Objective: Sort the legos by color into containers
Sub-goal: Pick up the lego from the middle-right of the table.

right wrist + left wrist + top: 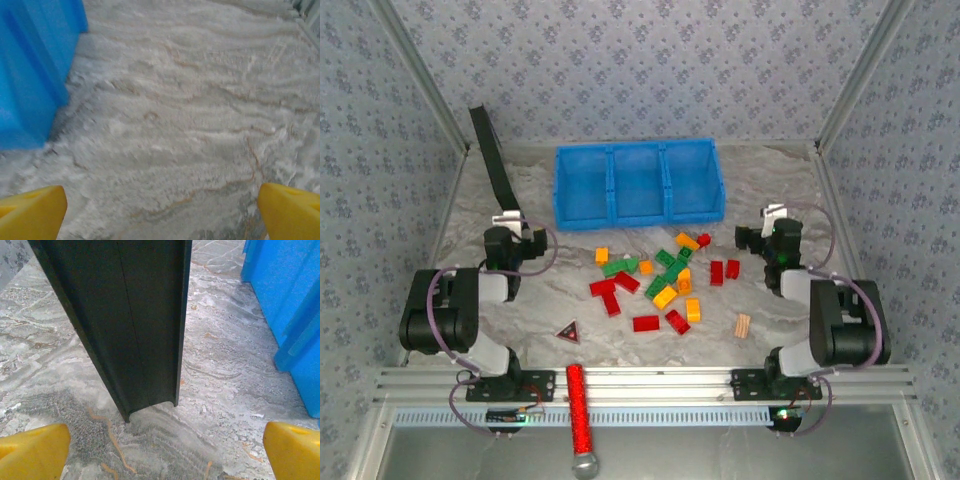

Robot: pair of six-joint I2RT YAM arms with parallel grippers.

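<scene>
Overhead view; low wrist views share blue bin (638, 183).

We find no text, label, brand or number that we can read on anything here. The one sign-like thing is a dark triangle (568, 331) with a red edge, lying behind the left gripper (164, 452) and off to its right. Whatever mark it carries is too small for us to make out.
</scene>
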